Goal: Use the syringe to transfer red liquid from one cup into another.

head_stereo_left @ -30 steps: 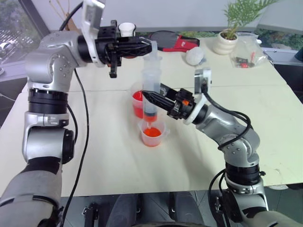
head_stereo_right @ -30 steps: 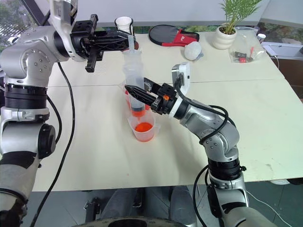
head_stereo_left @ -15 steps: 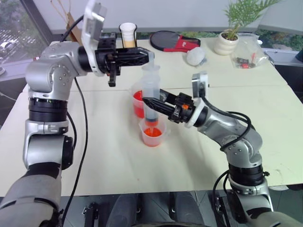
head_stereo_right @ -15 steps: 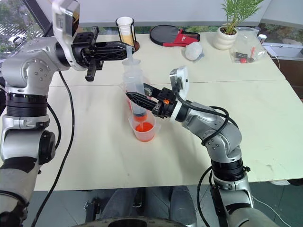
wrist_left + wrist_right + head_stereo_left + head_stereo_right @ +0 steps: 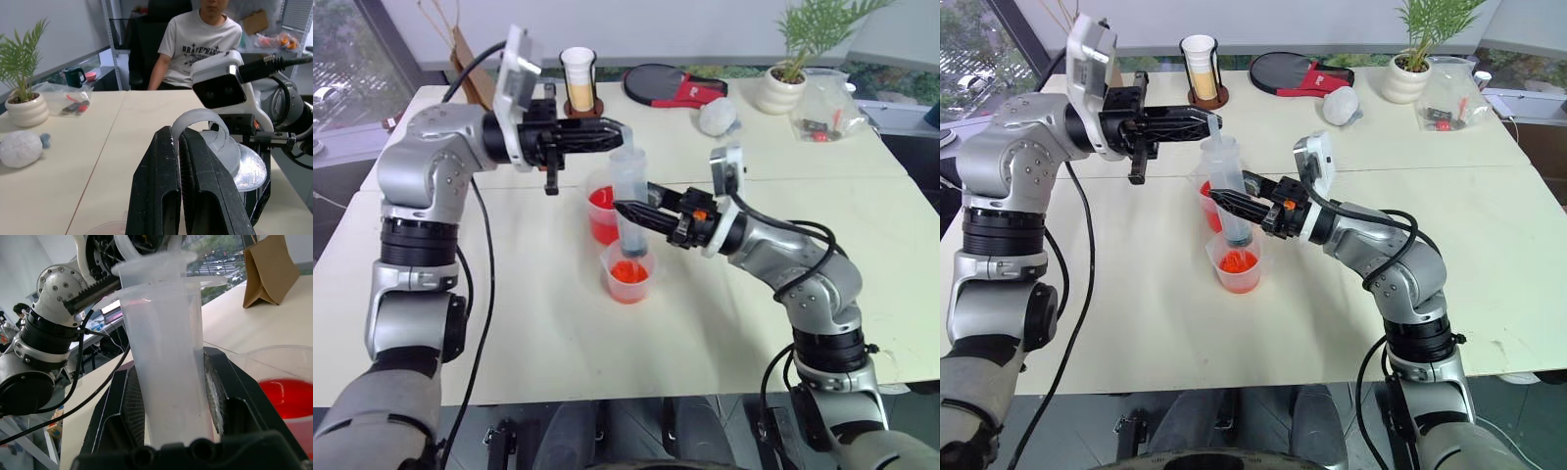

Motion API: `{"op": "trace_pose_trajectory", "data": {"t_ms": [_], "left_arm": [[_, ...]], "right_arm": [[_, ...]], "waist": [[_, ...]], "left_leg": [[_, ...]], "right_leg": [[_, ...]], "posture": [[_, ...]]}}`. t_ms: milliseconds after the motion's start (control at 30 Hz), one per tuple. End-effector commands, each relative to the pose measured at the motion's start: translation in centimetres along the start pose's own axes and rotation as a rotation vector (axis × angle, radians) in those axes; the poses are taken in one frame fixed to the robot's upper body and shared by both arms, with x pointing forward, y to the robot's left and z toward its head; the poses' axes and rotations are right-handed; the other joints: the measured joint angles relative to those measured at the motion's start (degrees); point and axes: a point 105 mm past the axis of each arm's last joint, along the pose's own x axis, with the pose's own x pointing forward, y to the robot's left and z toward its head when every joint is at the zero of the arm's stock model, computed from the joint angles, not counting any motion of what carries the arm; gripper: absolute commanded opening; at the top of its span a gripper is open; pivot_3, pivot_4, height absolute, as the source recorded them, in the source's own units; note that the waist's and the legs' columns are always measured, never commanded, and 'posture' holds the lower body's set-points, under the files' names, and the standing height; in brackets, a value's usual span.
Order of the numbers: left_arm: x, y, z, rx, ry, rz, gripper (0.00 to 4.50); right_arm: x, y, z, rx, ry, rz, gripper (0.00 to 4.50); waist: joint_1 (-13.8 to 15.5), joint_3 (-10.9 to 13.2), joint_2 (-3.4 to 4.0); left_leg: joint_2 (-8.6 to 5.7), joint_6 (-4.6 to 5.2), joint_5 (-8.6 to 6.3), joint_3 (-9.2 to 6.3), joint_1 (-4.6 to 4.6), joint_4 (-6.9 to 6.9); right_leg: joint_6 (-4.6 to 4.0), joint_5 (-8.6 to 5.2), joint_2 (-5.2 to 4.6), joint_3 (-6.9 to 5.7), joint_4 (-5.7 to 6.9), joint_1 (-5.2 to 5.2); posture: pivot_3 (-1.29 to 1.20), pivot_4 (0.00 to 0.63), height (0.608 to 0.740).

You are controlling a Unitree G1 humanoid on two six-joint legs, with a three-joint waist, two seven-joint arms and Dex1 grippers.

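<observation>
The syringe (image 5: pixel 628 191) stands upright with its tip (image 5: pixel 631 257) in the mouth of the smaller beaker (image 5: pixel 627 277), which holds red liquid (image 5: pixel 627 270). My right gripper (image 5: pixel 626 211) is shut on the clear barrel (image 5: pixel 166 357), one finger (image 5: pixel 126 404) on each side. My left gripper (image 5: pixel 618 131) reaches in level from the left, shut on the plunger's top ring (image 5: pixel 200 122) above the barrel. The larger beaker (image 5: pixel 600 211), also holding red liquid, stands just behind the smaller one without touching it.
A tall white cup in a dark holder (image 5: pixel 578 78), a red and black paddle (image 5: pixel 666 83), a white lump (image 5: pixel 717 116), a potted plant (image 5: pixel 777 88) and a plastic bag (image 5: pixel 822 113) sit along the table's far side. A person (image 5: pixel 205 39) sits beyond the table.
My left gripper has sunk with the plunger top, which now stands closer to the barrel's flange. My right gripper has kept its hold on the barrel over the smaller beaker.
</observation>
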Motion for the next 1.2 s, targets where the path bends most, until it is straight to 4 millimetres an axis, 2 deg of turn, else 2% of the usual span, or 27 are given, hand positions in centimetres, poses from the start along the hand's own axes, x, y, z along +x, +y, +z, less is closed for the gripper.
{"op": "trace_pose_trajectory", "data": {"t_ms": [33,200,300,400,500,600,700,800,900,1000,1067,1200], "left_arm": [[1.5,-1.4,-3.6,-0.014,0.137,-0.096,0.06],[1.6,-1.2,-3.6,-0.029,0.112,-0.082,0.06],[1.3,-0.6,-2.7,-0.051,0.06,-0.05,0.06],[-0.4,1.0,-0.1,-0.135,-0.073,0.014,0.93],[-3.0,2.6,0.9,-0.138,-0.104,0.115,2.39],[-5.4,2.7,1.7,-0.171,-0.133,0.143,3.82],[-8.4,2.6,1.5,-0.197,-0.106,0.229,3.82],[-9.8,2.1,0.5,-0.198,-0.038,0.287,3.82],[-9.3,0.6,-0.7,-0.15,0.082,0.273,3.82],[-7.7,-1.4,-2.5,-0.082,0.221,0.212,3.82],[-6.3,-3.0,-3.4,-0.068,0.257,0.15,3.82],[-4.3,-4.2,-4.4,-0.049,0.247,0.125,3.82]], "right_arm": [[-0.3,0.1,4.9,-0.126,-0.161,-0.012,1.36],[-0.2,0.1,4.9,-0.13,-0.156,-0.005,1.36],[-0.3,0.1,4.8,-0.126,-0.154,-0.005,1.36],[-0.5,0.2,4.8,-0.118,-0.158,0.001,1.36],[-0.4,0.8,5.2,-0.136,-0.166,0.026,1.36],[-0.5,0.8,5.4,-0.142,-0.166,0.03,1.36],[-1.2,-0.1,5.8,-0.16,-0.16,-0.003,1.36],[-2.3,-2.3,7.3,-0.104,-0.195,-0.093,1.36],[-3.9,-6.1,9.1,0.052,-0.189,-0.247,1.36],[-5.8,-9.5,9.6,0.168,-0.024,-0.395,1.36],[-7.8,-12.0,8.8,0.268,0.12,-0.528,1.36],[-11.7,-14.6,3.9,0.487,0.42,-0.719,1.36]], "waist": [[0.01,0.0,0.0],[0.02,0.0,0.0],[0.02,0.0,0.0],[0.02,0.01,0.0],[-0.1,0.02,0.0],[-0.19,0.02,0.0],[-0.34,0.02,0.01],[-0.26,0.02,0.01],[0.3,0.04,0.01],[0.97,0.07,0.02],[1.27,0.07,0.02],[1.09,0.06,0.0]], "left_leg": [[0.0,0.0,0.0,0.0,0.0,0.02],[0.0,0.09,-0.05,-0.01,0.0,0.18],[0.0,0.16,-0.1,-0.02,0.0,0.26],[0.0,0.21,-0.12,-0.05,0.0,0.32],[0.0,0.43,-0.25,-0.06,-0.01,0.36],[0.01,0.35,-0.21,-0.07,-0.01,0.31],[0.01,0.26,-0.16,-0.06,-0.01,0.31],[0.01,0.27,-0.17,-0.05,0.0,0.31],[0.0,0.26,-0.16,-0.08,-0.01,0.38],[-0.02,0.24,-0.17,-0.22,-0.01,0.43],[-0.04,0.24,-0.18,-0.17,-0.01,0.4],[-0.03,0.25,-0.19,-0.19,-0.03,0.14]], "right_leg": [[0.0,0.0,0.0,0.0,0.0,0.01],[0.0,0.0,0.0,-0.01,0.0,0.09],[0.0,0.0,0.0,-0.01,0.0,0.14],[0.0,0.0,0.0,-0.01,0.0,0.19],[0.02,-0.01,0.02,-0.02,0.0,0.18],[0.02,-0.01,0.03,-0.03,0.02,0.15],[0.02,-0.01,0.03,-0.02,0.01,0.15],[0.02,-0.01,0.01,-0.02,0.01,0.17],[0.01,-0.01,-0.03,-0.01,-0.02,0.25],[-0.01,0.0,-0.05,0.03,-0.12,0.36],[-0.03,-0.01,-0.06,0.16,-0.25,0.34],[-0.04,-0.01,0.03,0.36,-0.94,0.47]], "posture": [[0.0,0.15,0.74],[0.0,0.15,0.74],[0.0,0.15,0.74],[0.0,0.15,0.74],[0.0,0.15,0.74],[0.0,0.15,0.74],[0.0,0.15,0.74],[0.0,0.15,0.74],[0.0,0.15,0.74],[0.0,0.15,0.74],[0.0,0.15,0.74],[0.0,0.15,0.74]]}}
